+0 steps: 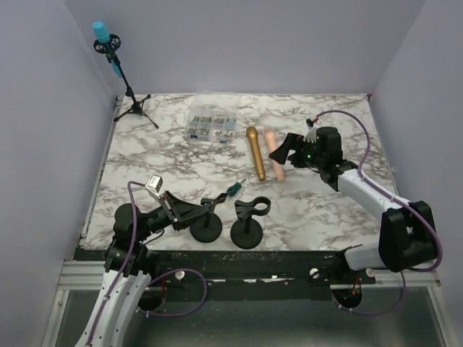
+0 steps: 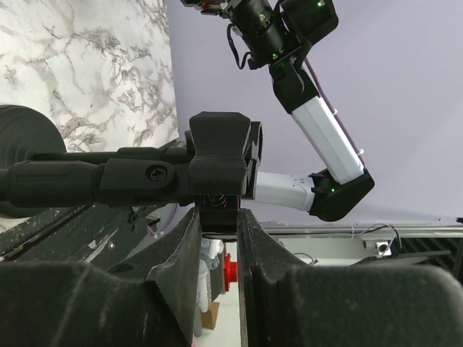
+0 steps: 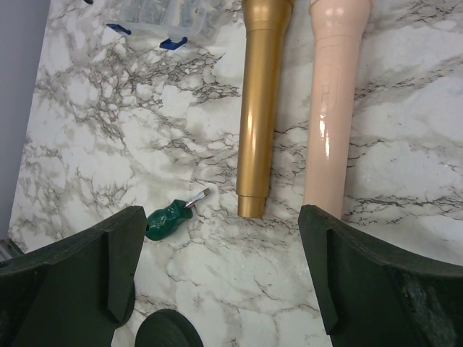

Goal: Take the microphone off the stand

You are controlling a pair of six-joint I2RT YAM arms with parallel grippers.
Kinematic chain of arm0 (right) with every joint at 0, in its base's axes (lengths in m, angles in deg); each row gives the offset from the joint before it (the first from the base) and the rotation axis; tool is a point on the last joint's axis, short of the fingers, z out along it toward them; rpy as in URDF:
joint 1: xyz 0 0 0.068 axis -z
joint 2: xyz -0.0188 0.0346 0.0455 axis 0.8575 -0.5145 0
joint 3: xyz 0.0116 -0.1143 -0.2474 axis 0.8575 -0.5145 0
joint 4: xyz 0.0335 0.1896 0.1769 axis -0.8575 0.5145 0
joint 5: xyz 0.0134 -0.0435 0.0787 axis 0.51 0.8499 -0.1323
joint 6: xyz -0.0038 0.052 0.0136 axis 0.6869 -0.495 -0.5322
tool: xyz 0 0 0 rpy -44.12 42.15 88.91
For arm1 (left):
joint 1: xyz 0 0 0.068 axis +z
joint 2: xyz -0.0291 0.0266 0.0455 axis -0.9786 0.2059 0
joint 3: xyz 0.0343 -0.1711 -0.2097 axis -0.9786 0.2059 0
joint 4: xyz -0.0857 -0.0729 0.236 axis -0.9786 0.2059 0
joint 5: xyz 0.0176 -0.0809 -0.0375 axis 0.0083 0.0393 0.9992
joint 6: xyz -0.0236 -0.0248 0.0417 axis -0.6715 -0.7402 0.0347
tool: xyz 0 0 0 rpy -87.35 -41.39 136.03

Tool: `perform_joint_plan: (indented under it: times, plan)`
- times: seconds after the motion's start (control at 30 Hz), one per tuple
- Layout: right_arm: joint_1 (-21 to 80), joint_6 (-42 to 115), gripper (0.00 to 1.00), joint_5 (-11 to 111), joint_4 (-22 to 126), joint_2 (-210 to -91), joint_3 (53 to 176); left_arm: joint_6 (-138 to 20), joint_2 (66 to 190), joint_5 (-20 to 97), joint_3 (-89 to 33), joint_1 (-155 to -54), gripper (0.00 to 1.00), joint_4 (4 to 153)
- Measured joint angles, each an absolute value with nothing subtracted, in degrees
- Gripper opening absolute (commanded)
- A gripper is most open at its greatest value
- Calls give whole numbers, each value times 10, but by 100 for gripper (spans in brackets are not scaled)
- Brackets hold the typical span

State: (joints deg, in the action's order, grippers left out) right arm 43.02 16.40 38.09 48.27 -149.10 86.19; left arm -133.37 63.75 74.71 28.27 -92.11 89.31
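Observation:
A gold microphone [image 1: 255, 152] and a pink microphone [image 1: 275, 157] lie side by side on the marble table [image 1: 173, 155]. Two short black stands [image 1: 206, 220] [image 1: 248, 220] near the front have empty clips. My left gripper [image 1: 192, 210] is shut on the left stand's clip [image 2: 221, 148], its jaws pinching the clip's lower block. My right gripper [image 1: 286, 150] is open and empty, hovering over the tail ends of the gold microphone [image 3: 264, 108] and pink microphone [image 3: 333, 108]. A blue microphone [image 1: 101, 33] sits in a tall tripod stand [image 1: 130, 97] at the back left.
A clear box of small parts [image 1: 210, 124] stands behind the microphones. A green screwdriver [image 1: 231, 189] lies between the stands and the microphones, also in the right wrist view [image 3: 165, 219]. Lilac walls close in the table on the left, back and right.

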Motion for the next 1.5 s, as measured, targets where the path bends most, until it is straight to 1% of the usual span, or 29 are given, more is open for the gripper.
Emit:
perform_joint_plan:
  times: [0.07,0.23,0.37,0.47,0.53,0.73,0.9,0.93,1.07,1.13,1.2,1.23,1.3,1.37,1.5]
  plan:
    - [430,164,95,381,482,-1491,862,-1334,626,747,287,-921,33,893]
    - [430,164,95,381,482,-1491,862,-1317,596,735,288,-921,58,930]
    - [430,164,95,380,482,-1491,862,-1298,593,724,287,-921,72,974]
    - [430,164,95,378,482,-1491,862,-1275,593,712,275,-921,78,1010]
    - [430,164,95,377,482,-1491,862,-1262,594,704,260,-921,81,1031]
    - [430,162,95,374,482,-1491,859,-1156,620,652,145,-921,83,1148]
    - [430,157,95,364,478,-1491,855,-1037,663,562,21,-921,83,1261]
    - [430,155,95,361,478,-1491,855,-999,681,524,-22,-921,83,1302]
    - [430,149,95,351,469,-1491,851,-912,722,406,-124,-921,87,1339]
    - [430,147,95,348,466,-1490,849,-886,732,359,-143,-921,89,1327]
    - [430,147,95,345,465,-1490,848,-862,743,317,-145,-921,92,1293]
    - [430,145,95,344,465,-1489,848,-848,752,293,-140,-921,95,1266]
    - [430,145,95,342,465,-1486,846,-827,780,249,-126,-921,96,1201]
    - [430,144,95,341,465,-1483,846,-806,828,203,-112,-921,98,1134]
    - [430,143,95,340,462,-1475,845,-753,952,138,-111,-917,98,1006]
